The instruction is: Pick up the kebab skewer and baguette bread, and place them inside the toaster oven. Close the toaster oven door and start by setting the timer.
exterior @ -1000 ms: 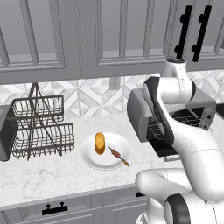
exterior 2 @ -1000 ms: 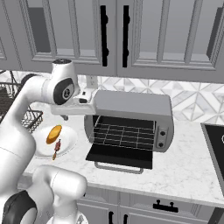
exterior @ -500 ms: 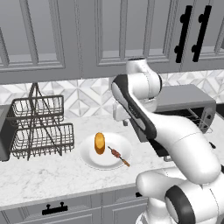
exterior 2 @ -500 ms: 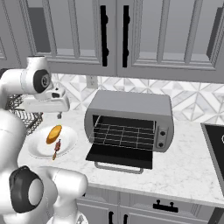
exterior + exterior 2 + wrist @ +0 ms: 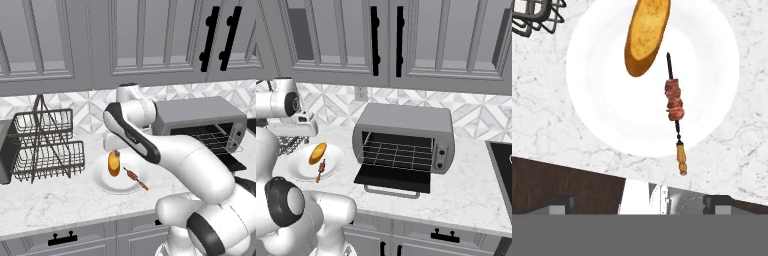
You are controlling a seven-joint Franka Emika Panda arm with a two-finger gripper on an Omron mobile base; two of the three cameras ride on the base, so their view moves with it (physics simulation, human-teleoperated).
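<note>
The baguette bread (image 5: 114, 163) (image 5: 318, 153) (image 5: 647, 32) and the kebab skewer (image 5: 136, 178) (image 5: 320, 170) (image 5: 675, 107) lie side by side on a white plate (image 5: 107, 182) (image 5: 301, 167) (image 5: 612, 100). My gripper (image 5: 114, 148) (image 5: 296, 132) (image 5: 639, 202) hangs open above the plate, fingers wide apart, touching nothing. To the right stands the toaster oven (image 5: 200, 125) (image 5: 403, 137) with its wire rack showing. The toaster oven door (image 5: 393, 177) (image 5: 232, 161) is folded down flat on the counter.
A wire dish rack (image 5: 42, 145) (image 5: 534, 15) stands just left of the plate, with a grey slot toaster (image 5: 4, 150) beyond it. A black cooktop (image 5: 503, 170) lies right of the oven. Grey wall cabinets hang overhead.
The arm has swung left from in front of the toaster oven to above the plate. The jaws stayed open; baguette and skewer have not moved.
</note>
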